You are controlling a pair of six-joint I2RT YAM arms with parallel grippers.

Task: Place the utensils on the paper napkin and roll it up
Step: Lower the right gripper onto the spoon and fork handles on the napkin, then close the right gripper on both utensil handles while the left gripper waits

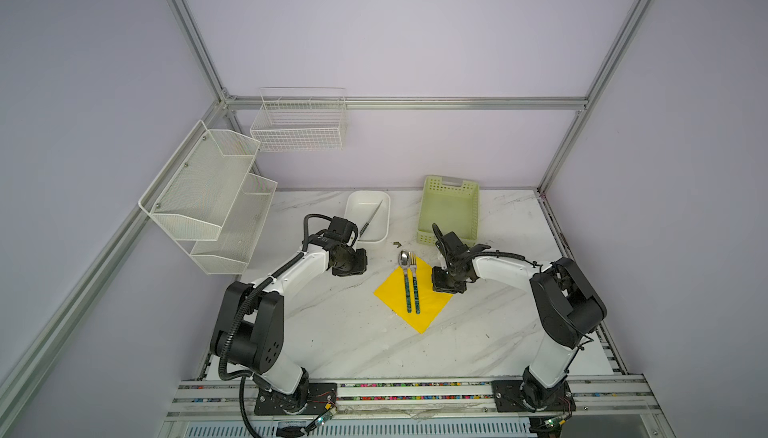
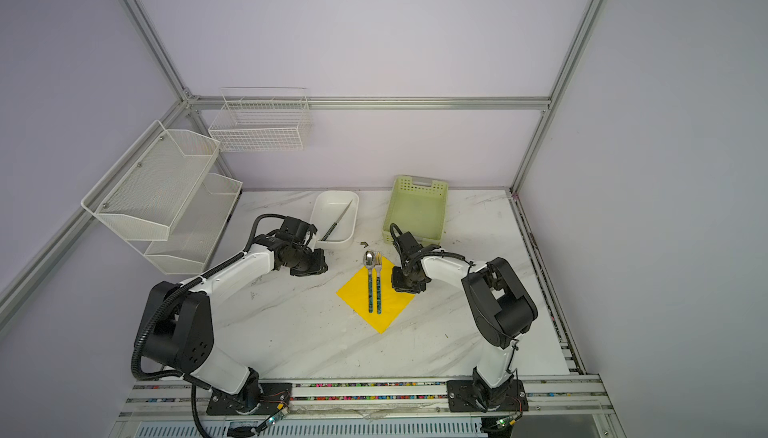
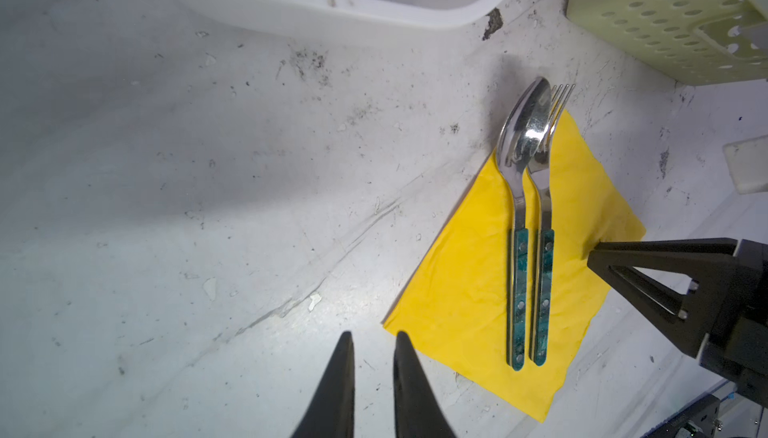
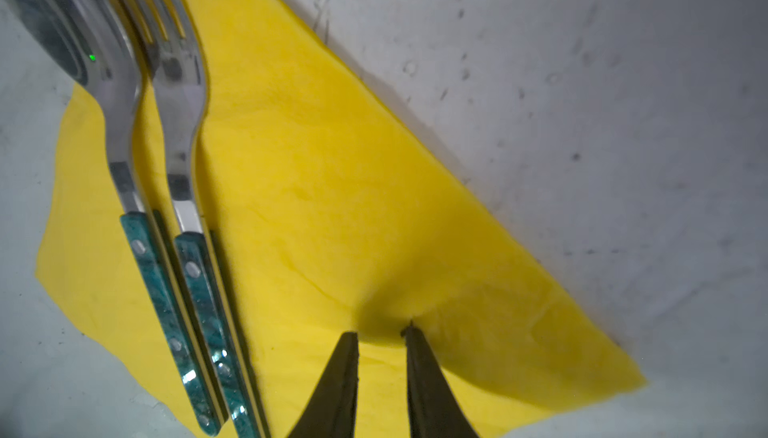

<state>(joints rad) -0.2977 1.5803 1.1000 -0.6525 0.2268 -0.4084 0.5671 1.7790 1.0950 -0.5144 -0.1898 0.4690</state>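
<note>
The spoon and fork, silver with teal patterned handles, lie side by side on the bright yellow paper napkin, heads overhanging its far corner. The right gripper has its jaws slightly apart, tips pressing the napkin beside the fork. The left gripper, narrowly apart and empty, hangs over the scuffed white marble-pattern table, enclosed by pale lilac walls.

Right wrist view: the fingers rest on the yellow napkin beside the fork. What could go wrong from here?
The thin napkin puckers at the right gripper; pinching could tear it or drag it, shifting the fork and spoon. The knife lies in the white tray, so rolling might leave it out.
</note>
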